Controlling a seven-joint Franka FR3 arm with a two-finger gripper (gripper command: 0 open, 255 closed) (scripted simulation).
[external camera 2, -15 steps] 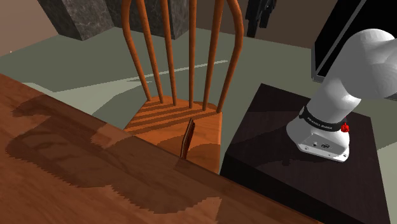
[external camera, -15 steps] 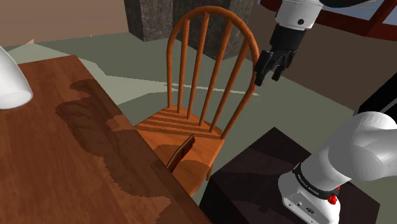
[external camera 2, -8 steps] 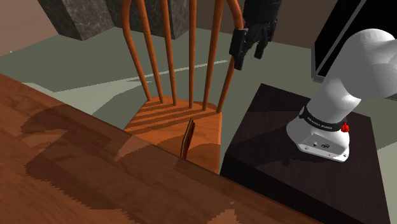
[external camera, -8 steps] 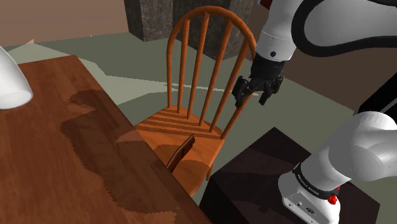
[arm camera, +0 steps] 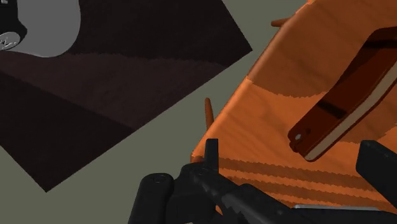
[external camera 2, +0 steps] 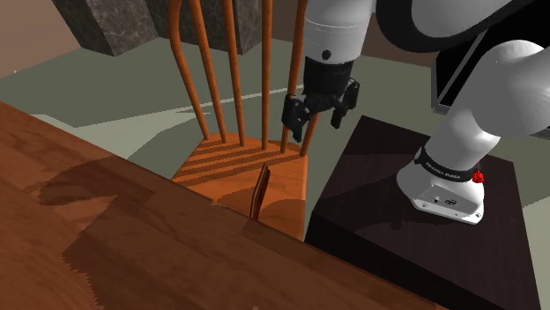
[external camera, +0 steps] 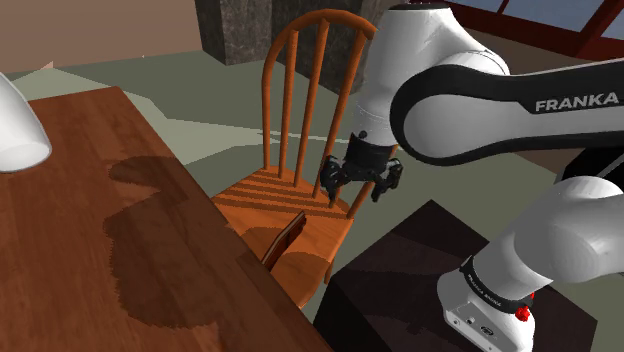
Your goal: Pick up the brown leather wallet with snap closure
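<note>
- Shoulder view: the pincer [external camera: 360,187] hangs empty, its fingers wide apart, above the rear edge of the chair seat [external camera: 268,193], close to the back spindles. The wallet [external camera: 285,240] is a thin brown piece that stands on its edge at the seat's front edge, just beside the edge of the table [external camera: 100,240]. The pincer and the wallet are clearly apart.
- Second exterior view: the pincer [external camera 2: 315,113] is over the seat's rear corner, the one on the side of the stand [external camera 2: 379,167]. The wallet [external camera 2: 261,189] is lower and nearer to the table, with its narrow side up.
- Wrist view: the wallet [arm camera: 343,114] lies ahead of the pincer [arm camera: 294,162], nearer to one finger than to the other, and no finger touches it. A small round snap shows at its near end, and a pale layer along its edge.
- In my judgement this is the approach step, and nothing is grasped yet. The next move calls for going down and toward the seat's front edge, with the wrist turned so that the fingers close on the two flat faces. The table edge so near leaves little room, I think.
</note>
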